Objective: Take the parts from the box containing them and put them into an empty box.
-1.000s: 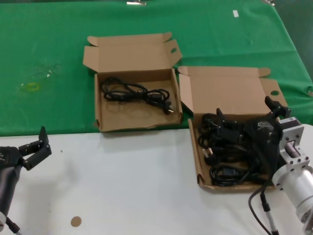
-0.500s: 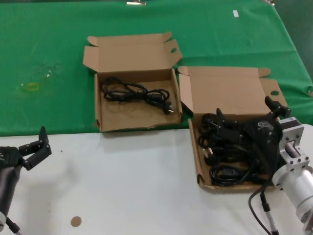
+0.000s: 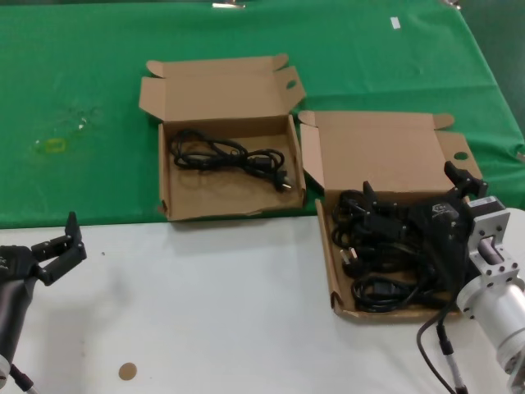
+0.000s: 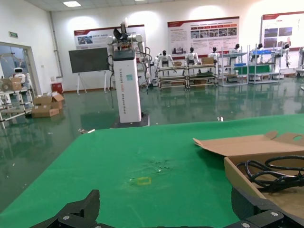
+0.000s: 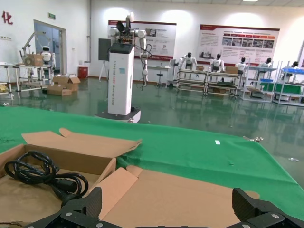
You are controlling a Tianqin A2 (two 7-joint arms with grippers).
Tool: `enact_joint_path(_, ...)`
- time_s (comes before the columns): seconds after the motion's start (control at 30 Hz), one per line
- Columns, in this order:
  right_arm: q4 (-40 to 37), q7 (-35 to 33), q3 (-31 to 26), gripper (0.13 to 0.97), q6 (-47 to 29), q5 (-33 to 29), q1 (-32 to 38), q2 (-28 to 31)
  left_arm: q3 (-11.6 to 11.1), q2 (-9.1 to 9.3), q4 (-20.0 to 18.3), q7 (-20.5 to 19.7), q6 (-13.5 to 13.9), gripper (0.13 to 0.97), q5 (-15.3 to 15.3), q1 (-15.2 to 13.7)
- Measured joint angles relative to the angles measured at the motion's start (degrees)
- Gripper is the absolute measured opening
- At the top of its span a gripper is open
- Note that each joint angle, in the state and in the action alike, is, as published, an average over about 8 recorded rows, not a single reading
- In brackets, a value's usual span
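Right hand fingers spread over the pile of cords in the long box, left hand spread too, idle far left of that box, one cord in the wide box.

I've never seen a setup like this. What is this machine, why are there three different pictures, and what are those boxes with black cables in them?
It is a two-armed robot. The top-down picture comes from its head camera; the other two come from cameras on its wrists, looking out across the hall.

On the table stand two open cardboard boxes. The longer box on the right holds a pile of black power cords. The wider box holds one cord.

The right gripper is open, down over the pile, holding nothing visible. The left gripper waits open near the table's left edge.
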Motion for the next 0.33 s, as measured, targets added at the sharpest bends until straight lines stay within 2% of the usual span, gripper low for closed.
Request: enact_joint_path(0.33,0.0,0.0,0.0,0.966,0.0,0.0,0.0,0.0,0.0,0.00,0.0,0.0,0.0,0.966,0.0,0.0)
